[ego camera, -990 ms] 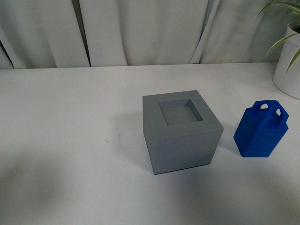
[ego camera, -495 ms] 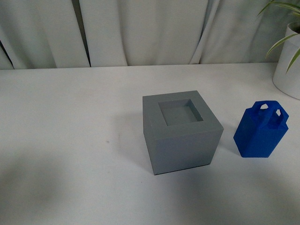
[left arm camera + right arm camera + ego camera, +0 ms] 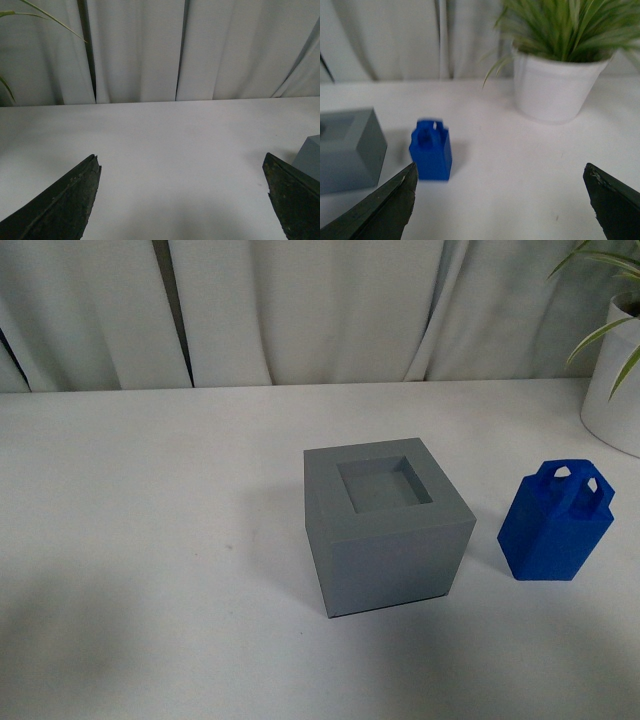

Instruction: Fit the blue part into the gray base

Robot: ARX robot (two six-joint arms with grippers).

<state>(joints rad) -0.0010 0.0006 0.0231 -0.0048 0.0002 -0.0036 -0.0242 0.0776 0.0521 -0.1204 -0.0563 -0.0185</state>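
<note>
The gray base (image 3: 387, 525) stands on the white table near the middle, its square recess facing up and empty. The blue part (image 3: 556, 521) stands upright to its right, apart from it, handle loops on top. Neither arm shows in the front view. In the right wrist view the blue part (image 3: 431, 150) stands ahead of my open, empty right gripper (image 3: 500, 192), toward one finger, with the gray base (image 3: 347, 149) beside it. My left gripper (image 3: 182, 182) is open and empty over bare table; a corner of the gray base (image 3: 309, 157) shows beside one finger.
A white pot with a green plant (image 3: 618, 380) stands at the table's back right, also in the right wrist view (image 3: 560, 82). White curtains (image 3: 300, 305) hang behind the table. A few plant leaves (image 3: 30, 15) show in the left wrist view.
The front view has shifted slightly, so the base and blue part sit a few pixels lower in it. Neither object has moved on the table.
</note>
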